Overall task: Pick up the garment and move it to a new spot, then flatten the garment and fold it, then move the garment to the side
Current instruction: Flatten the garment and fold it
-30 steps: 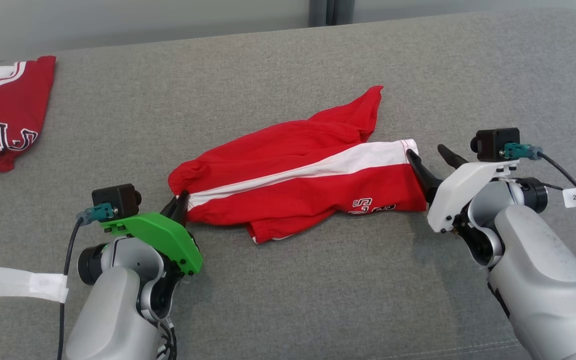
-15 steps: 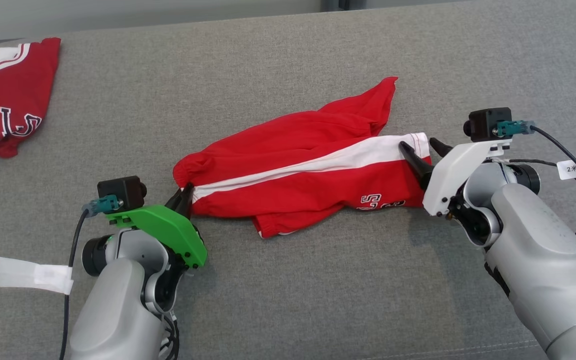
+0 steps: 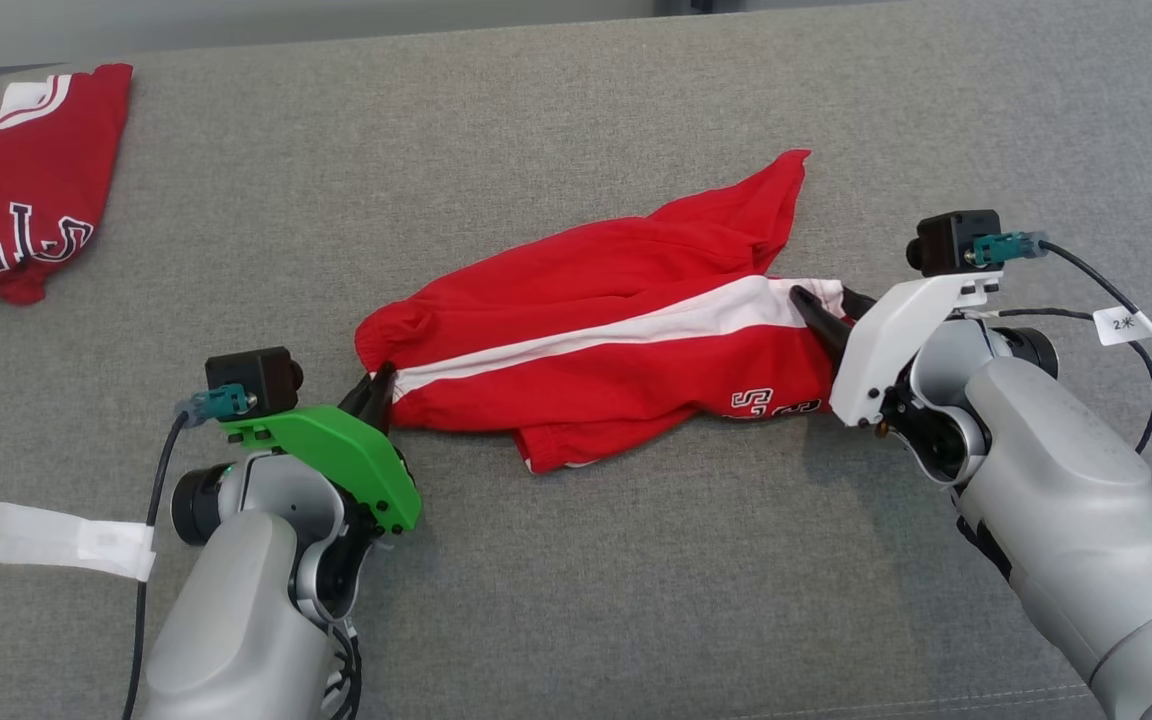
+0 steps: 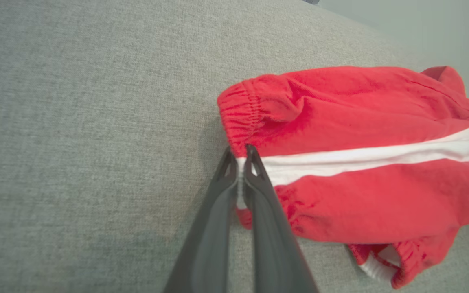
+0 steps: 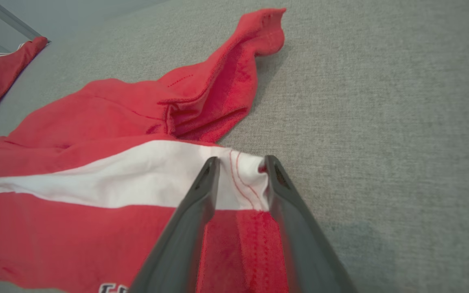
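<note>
Shorts lying left-right, waistband pinched by left end effector, right end effector spread astride hem

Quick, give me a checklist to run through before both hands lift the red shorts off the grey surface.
1. Left hand shut on the waistband of the shorts: ok.
2. Right hand clamped on the hem: not ok; its jaws stand apart, astride the hem.
3. Both hands on the white stripe, at opposite ends: ok.
4. Shorts lying flat: not ok; one leg is rumpled at the far side, and cloth is tucked under the near edge.
5. Other red garment apart from the shorts: ok, at the far left.
6. Left grip firm enough for a lift: cannot tell.
</note>
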